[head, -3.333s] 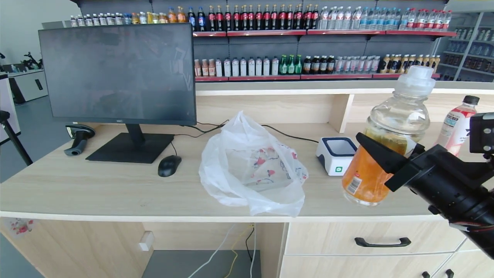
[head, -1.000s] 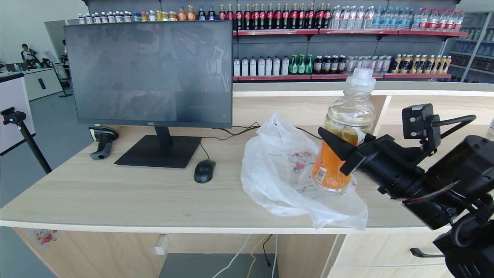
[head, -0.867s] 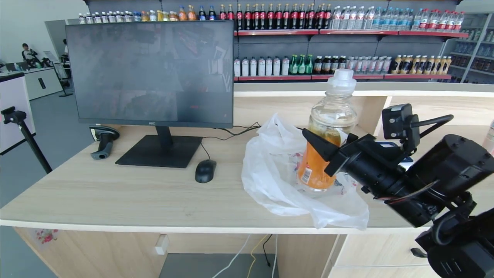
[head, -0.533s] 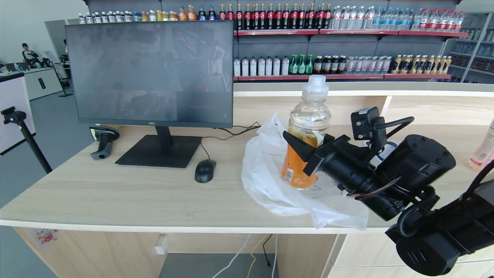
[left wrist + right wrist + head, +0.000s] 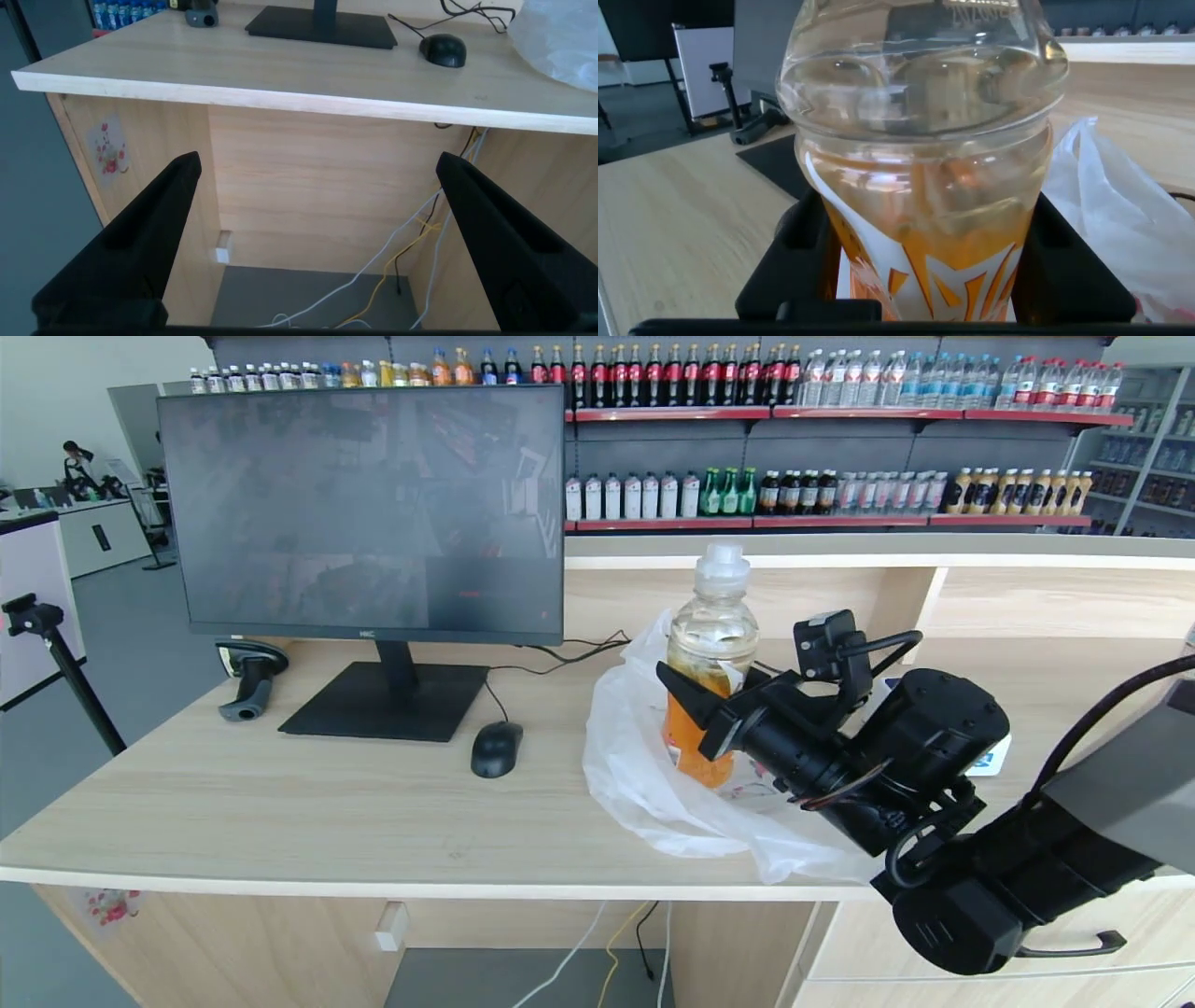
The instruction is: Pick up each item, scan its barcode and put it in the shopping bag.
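Observation:
My right gripper (image 5: 702,714) is shut on an orange drink bottle (image 5: 707,681) with a white cap, holding it upright over the mouth of the white plastic shopping bag (image 5: 644,775) on the counter. In the right wrist view the bottle (image 5: 924,187) sits between my black fingers (image 5: 799,252), with the bag (image 5: 1120,224) behind it. A white barcode scanner (image 5: 991,758) stands on the counter behind my right arm, mostly hidden. My left gripper (image 5: 318,243) hangs open in front of and above the counter's front edge, holding nothing.
A monitor (image 5: 364,513) on a black stand, a black mouse (image 5: 495,749) and a handheld scanner (image 5: 245,677) stand on the left of the wooden counter (image 5: 280,803). Cables run behind the bag. Shelves of bottles line the back wall.
My right arm carried the bottle leftward from beside the scanner to over the bag and lowered it. The head camera also shifted early on.

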{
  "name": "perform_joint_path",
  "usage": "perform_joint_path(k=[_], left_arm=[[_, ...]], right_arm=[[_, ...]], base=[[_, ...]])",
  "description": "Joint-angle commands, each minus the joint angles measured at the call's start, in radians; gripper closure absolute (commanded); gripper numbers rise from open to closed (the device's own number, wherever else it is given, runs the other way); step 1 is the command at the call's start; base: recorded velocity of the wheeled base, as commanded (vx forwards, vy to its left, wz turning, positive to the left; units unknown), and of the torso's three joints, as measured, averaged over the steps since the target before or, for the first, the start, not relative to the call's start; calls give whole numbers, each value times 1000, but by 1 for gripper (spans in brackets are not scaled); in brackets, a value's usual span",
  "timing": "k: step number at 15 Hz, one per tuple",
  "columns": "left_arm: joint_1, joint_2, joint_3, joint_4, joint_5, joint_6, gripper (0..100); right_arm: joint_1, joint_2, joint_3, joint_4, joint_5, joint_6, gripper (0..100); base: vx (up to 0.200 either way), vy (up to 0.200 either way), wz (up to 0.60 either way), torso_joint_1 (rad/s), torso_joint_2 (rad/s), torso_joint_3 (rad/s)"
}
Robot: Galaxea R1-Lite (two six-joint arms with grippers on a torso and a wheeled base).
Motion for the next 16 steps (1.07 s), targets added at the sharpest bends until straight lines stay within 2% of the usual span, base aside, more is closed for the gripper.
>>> perform_joint_path(k=[1, 8, 16], left_arm=[[0, 0, 0, 0, 0, 0, 0], [0, 0, 0, -2, 0, -1, 0], [0, 0, 0, -2, 0, -1, 0]], right_arm=[[0, 34, -34, -1, -1, 0, 100], [-12, 65, -48, -1, 2, 0, 100], [-15, 62, 1, -1, -1, 0, 100]], base=[[0, 0, 0, 0, 0, 0], [0, 0, 0, 0, 0, 0], [0, 0, 0, 0, 0, 0]])
